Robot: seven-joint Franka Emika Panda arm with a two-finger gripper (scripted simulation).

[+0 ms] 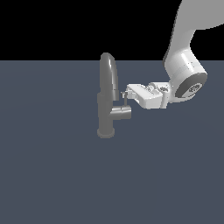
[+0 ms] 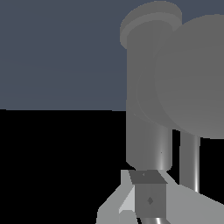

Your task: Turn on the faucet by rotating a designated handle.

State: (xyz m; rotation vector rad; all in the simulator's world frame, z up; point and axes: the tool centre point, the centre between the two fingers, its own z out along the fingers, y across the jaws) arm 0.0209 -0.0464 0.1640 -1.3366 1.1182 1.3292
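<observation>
Slate-blue flat ground (image 1: 52, 175) fills the lower part of the exterior view, with plain black above its far edge. On my screen the white Panda arm (image 1: 186, 57) comes down from the upper corner on the exterior view's right, bends at a rounded wrist joint and reaches across toward the exterior view's left.

Next in size is the faucet (image 1: 106, 105), a grey metallic tap standing upright on the ground near the middle of the view. Its arched spout rises from a cylindrical body and its flared round base sits flat on the surface. In the wrist view the faucet (image 2: 146, 131) looms very close and fills much of the picture.

From the body, low down, the handle (image 1: 120, 112) sticks out as a short horizontal stub toward the exterior view's right, with a thin lever rod standing up from its outer end. In the wrist view I take the big rounded grey face for the handle's end (image 2: 197, 78), with the rod showing beside it.

Smallest is the gripper (image 1: 126, 94), held level with its tips right at the top of that thin rod. One finger (image 2: 148, 199) shows in the wrist view, close against the grey metal. I cannot tell how far apart the fingers stand, nor whether they clasp the rod
</observation>
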